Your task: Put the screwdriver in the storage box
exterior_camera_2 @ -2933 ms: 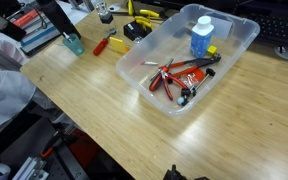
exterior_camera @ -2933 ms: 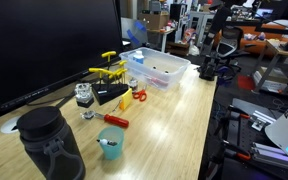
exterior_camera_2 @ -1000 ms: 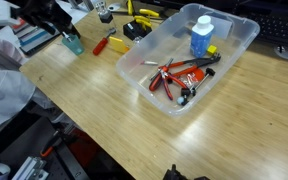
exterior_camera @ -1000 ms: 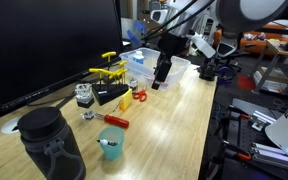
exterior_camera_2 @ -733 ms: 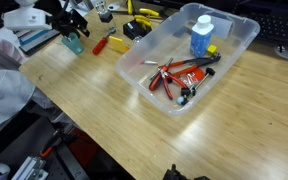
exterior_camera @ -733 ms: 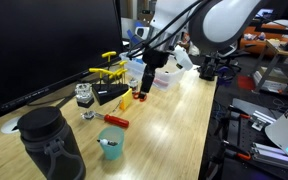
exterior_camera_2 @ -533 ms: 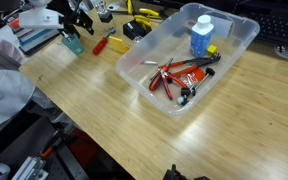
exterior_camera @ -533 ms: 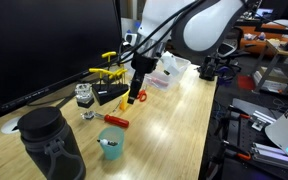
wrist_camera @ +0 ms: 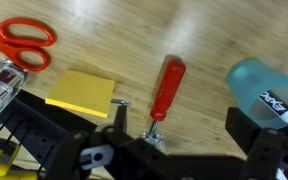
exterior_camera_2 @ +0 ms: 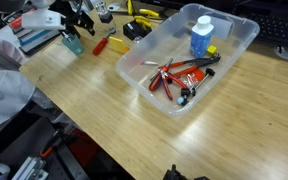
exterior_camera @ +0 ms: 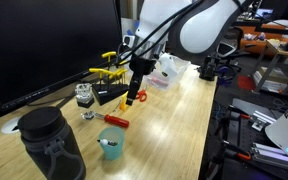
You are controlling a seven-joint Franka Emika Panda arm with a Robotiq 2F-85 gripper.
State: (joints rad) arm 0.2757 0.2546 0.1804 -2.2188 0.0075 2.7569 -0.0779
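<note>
One slim screwdriver [wrist_camera: 167,88], flat on the pale wood-grain surface [exterior_camera_2: 134,120] toward the corner by the teal cup [wrist_camera: 269,92], well apart from the storage box [exterior_camera_2: 236,62] by the edge at the other end. Above it the pincer [wrist_camera: 182,128], fingers apart, clamped on nothing. In the wrist view, long axis nearly straight away from the pincer: silver shaft end nearest, between the fingers but off toward the yellow pad [wrist_camera: 81,92]; glossy, rounded red handle beyond. Probably calls for a short advance to the handle, then a close across that axis. Smooth plastic, likely to roll or slip. Box clear, whitish, shallow-walled, open-topped.
</note>
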